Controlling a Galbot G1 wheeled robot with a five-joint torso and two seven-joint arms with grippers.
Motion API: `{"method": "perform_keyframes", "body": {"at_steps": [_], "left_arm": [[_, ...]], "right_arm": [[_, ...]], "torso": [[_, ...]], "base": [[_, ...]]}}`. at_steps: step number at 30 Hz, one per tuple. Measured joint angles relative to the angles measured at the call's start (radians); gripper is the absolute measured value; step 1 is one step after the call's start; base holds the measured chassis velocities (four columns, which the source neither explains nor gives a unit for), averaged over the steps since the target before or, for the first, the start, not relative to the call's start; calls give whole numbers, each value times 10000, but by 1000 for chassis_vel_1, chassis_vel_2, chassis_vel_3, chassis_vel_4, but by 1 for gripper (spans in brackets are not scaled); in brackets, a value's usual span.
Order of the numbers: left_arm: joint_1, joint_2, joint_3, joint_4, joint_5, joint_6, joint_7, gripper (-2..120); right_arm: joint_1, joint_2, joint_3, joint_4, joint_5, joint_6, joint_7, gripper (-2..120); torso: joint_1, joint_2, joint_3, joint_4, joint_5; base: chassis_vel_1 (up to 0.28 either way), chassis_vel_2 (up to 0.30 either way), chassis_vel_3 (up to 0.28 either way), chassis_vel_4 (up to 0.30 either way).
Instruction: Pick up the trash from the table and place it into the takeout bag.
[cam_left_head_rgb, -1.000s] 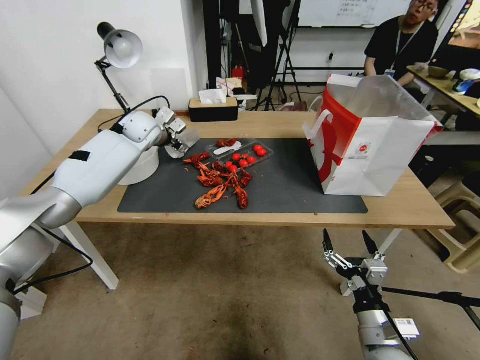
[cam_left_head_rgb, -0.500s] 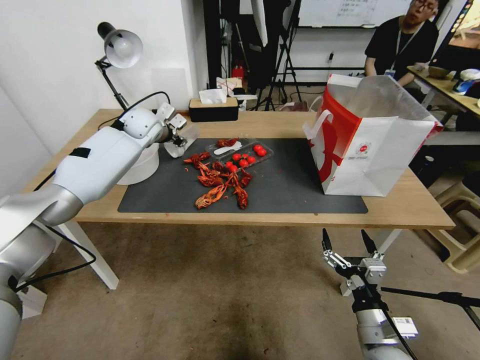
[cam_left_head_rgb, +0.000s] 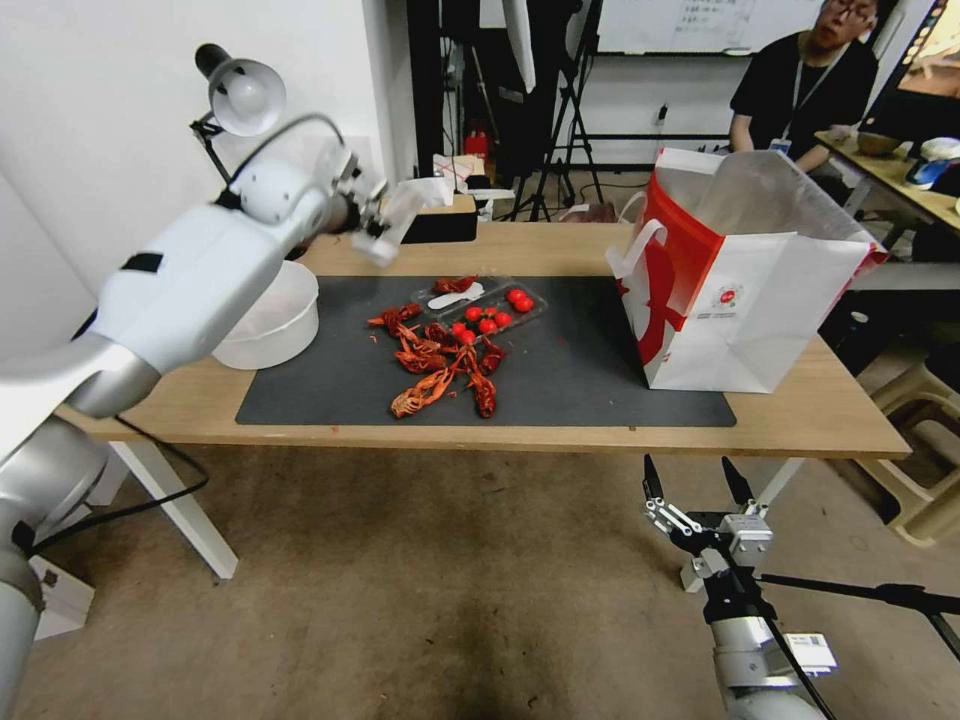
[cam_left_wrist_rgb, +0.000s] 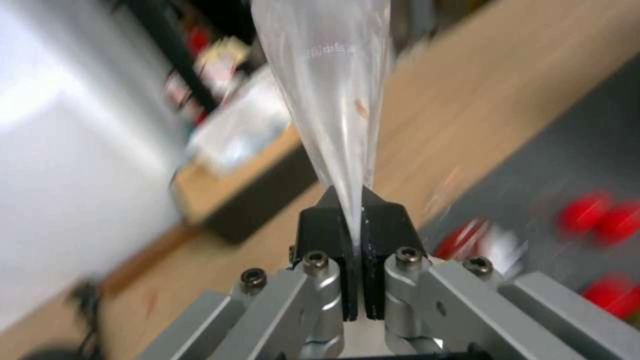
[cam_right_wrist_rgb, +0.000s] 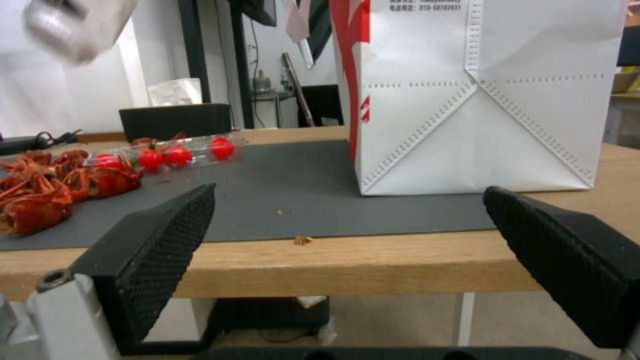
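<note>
**A:** Honestly, what worries you most?

**B:** Slip. The left gripper (cam_left_wrist_rgb: 353, 210) has its jaws pinched tight on just a gathered corner of the clear plastic film, so a quick swing toward the bag (cam_left_head_rgb: 740, 290) could, I think, pull it free.

**A:** Where is the film now?

**B:** Off the table (cam_left_head_rgb: 560, 250), raised well left of the bag, sticking straight out beyond the jaws.

**A:** Anything else?

**B:** The bag's mouth looks partly folded in; the film might catch its edge. The right gripper (cam_left_head_rgb: 698, 488) hangs just above table height, in front of the bag, jaws wide.
</note>
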Motion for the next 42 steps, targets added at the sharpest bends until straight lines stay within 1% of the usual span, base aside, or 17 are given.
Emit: {"method": "perform_keyframes", "body": {"at_steps": [1, 4, 5, 8, 13, 16, 19, 21, 22, 25, 26, 28, 29, 30, 32, 34, 42], "left_arm": [[0, 0, 0, 0, 0, 0, 0, 0], [-380, -379, -159, -325, -1198, 0, -386, 0], [-380, -379, -159, -325, -1198, 0, -386, 0], [-754, -1051, -273, -656, -2438, 0, -792, 0], [-1015, -1626, -210, -759, -3175, -79, -1079, 0], [-1215, -2145, -24, -715, -3713, -706, -1091, 0], [-1298, -2410, 31, -631, -3933, -1014, -1039, 0], [-1438, -2856, 154, -438, -4208, -1623, -947, 0], [-1438, -2856, 154, -438, -4208, -1623, -947, 0], [-1605, -3672, 337, -156, -4528, -2406, -802, 0], [-1605, -3672, 337, -156, -4528, -2406, -802, 0], [-1656, -4241, 496, 37, -4681, -2892, -739, 0], [-1662, -4499, 571, 145, -4701, -3096, -658, 0], [-1662, -4499, 571, 145, -4701, -3096, -658, 0], [-1663, -5073, 734, 421, -4712, -3650, -502, 0], [-1663, -5554, 802, 704, -4711, -4066, -409, 0], [-1554, -5673, 1517, 1053, -4597, -4905, -514, 0]], "right_arm": [[0, 0, 0, 0, 0, 0, 0, 100], [0, 13, -16, 2, -13, -3, -1, 100], [0, 13, -16, 2, -13, -3, -1, 100], [-4, 34, -45, 2, -40, -3, -2, 100], [-19, 45, -46, 2, -48, -4, -3, 100], [-69, 54, -14, 22, -52, 1, -5, 100], [-97, 63, 2, 31, -58, 10, -6, 100], [-130, 84, 16, 35, -76, 30, -7, 100], [-130, 84, 16, 35, -76, 30, -7, 100], [-161, 133, 35, 84, -100, 41, -9, 100], [-161, 133, 35, 84, -100, 41, -9, 100], [-188, 169, 47, 107, -116, 54, -10, 100], [-212, 184, 53, 112, -119, 68, -9, 100], [-212, 184, 53, 112, -119, 68, -9, 100], [-255, 216, 64, 117, -127, 104, -9, 100], [-273, 244, 98, 118, -128, 136, -10, 100], [-280, 257, 188, 88, -60, 219, -23, 100]], "torso": [[0, 0, 0, 0, 0], [-1, 0, -1, 1, 2], [-1, 0, -1, 1, 2], [0, 0, 0, -2, 3], [-1, 0, -2, 0, 3], [0, 0, -1, -1, 2], [0, 0, -1, 0, 1], [0, 0, -2, 2, 1], [0, 0, -2, 2, 1], [0, 0, -2, 1, 1], [0, 0, -2, 1, 1], [-1, 0, -1, -4, 4], [-1, 0, -1, 0, 3], [-1, 0, -1, 0, 3], [0, 0, -1, -1, 3], [-1, 0, -1, -9, 4], [0, 0, -1, 4, -1]], "base": [[0, 0, 0, 0], [0, 0, 0, 0], [0, 0, 0, 0], [0, 0, 0, 0], [0, 0, 0, 0], [0, 0, 0, 0], [0, 0, 0, 0], [0, 0, 0, 0], [0, 0, 0, 0], [0, 0, 0, 0], [0, 0, 0, 0], [0, 0, 0, 0], [0, 0, 0, 0], [0, 0, 0, 0], [0, 0, 0, 0], [0, 0, 0, 0], [0, 0, 0, 0]]}}
